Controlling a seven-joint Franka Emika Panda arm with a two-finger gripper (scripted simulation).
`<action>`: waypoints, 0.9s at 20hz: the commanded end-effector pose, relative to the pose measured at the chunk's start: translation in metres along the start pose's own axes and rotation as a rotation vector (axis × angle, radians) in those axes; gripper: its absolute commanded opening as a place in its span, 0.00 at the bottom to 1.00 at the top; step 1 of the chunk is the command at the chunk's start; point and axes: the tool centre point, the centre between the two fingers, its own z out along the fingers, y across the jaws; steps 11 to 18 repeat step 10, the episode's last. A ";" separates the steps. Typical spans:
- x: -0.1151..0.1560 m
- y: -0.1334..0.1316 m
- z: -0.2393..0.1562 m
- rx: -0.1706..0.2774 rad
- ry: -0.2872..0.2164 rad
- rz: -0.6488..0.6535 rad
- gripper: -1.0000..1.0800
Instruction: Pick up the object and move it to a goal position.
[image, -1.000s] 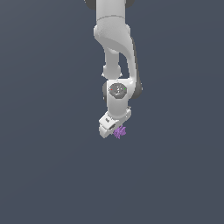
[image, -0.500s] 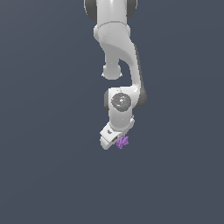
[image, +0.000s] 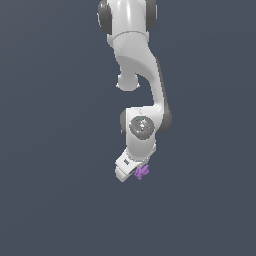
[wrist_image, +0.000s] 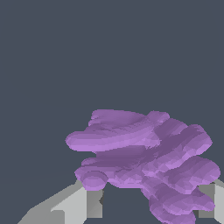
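The object (image: 141, 172) is a small bright purple jagged lump sitting at the tip of my white gripper (image: 134, 173), low in the middle of the exterior view. The wrist view fills with the same purple lump (wrist_image: 144, 157), its lobes spreading between my two grey fingertips (wrist_image: 83, 203). One fingertip shows on each side of it and both press against it, so the gripper is shut on the object. The arm hangs down from above, the hand tilted toward the exterior view's left.
Only a flat dark grey-blue surface (image: 50, 200) surrounds the arm in both views. No other objects, containers or edges show.
The arm has carried the purple object lower in the exterior view and slightly to its right. The grip on it has stayed the same.
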 end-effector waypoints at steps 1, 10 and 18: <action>0.006 0.004 0.000 0.000 0.000 0.000 0.00; 0.013 0.009 -0.001 0.000 0.000 0.000 0.00; 0.013 0.009 -0.001 0.000 0.000 0.000 0.00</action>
